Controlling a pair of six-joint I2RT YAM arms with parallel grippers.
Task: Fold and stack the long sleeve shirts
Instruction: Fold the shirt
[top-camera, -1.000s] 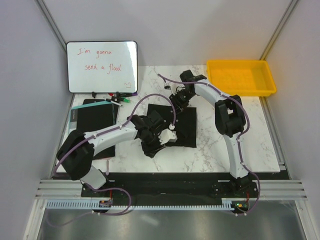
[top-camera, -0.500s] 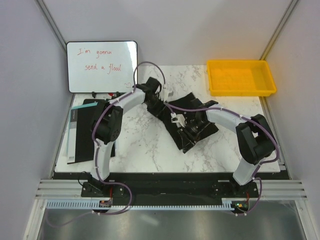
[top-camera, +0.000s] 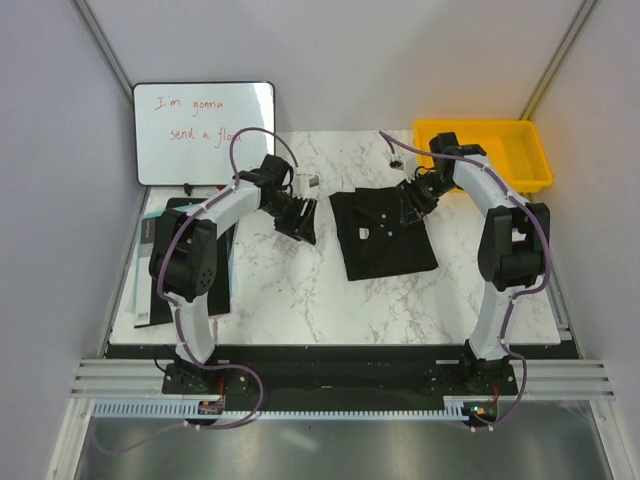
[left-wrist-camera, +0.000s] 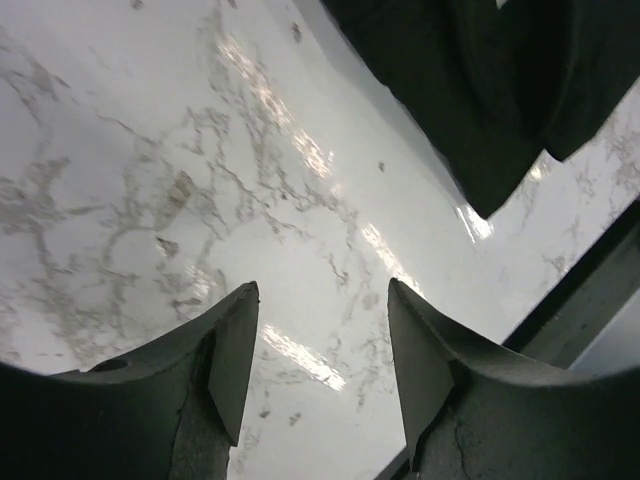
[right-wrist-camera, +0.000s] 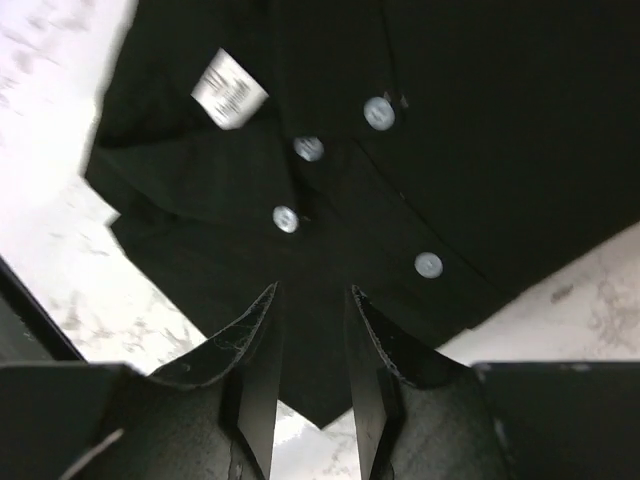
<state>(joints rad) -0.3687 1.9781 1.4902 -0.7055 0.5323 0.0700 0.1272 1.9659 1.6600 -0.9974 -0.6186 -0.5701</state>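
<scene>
One long sleeve shirt (top-camera: 385, 232) lies folded flat, a black rectangle on the marble table (top-camera: 300, 290). In the right wrist view I see its collar, label and pale buttons (right-wrist-camera: 330, 180). My right gripper (top-camera: 411, 204) hovers over the shirt's far right part. Its jaws (right-wrist-camera: 312, 290) stand a little apart, and the cloth shows flat below the gap. My left gripper (top-camera: 300, 222) is over bare marble just left of the shirt. It is open (left-wrist-camera: 320, 288) with nothing between the fingers, and the shirt's edge (left-wrist-camera: 500, 90) shows ahead.
A whiteboard (top-camera: 203, 132) stands at the back left with markers (top-camera: 235, 192) in front of it. A yellow tray (top-camera: 482, 155) sits at the back right. A flat black board (top-camera: 185, 240) lies at the left edge of the table.
The shirt has been turned and shifted, still folded flat. My left gripper moved off it toward the back and opened wider. My right gripper swung to its far right side.
</scene>
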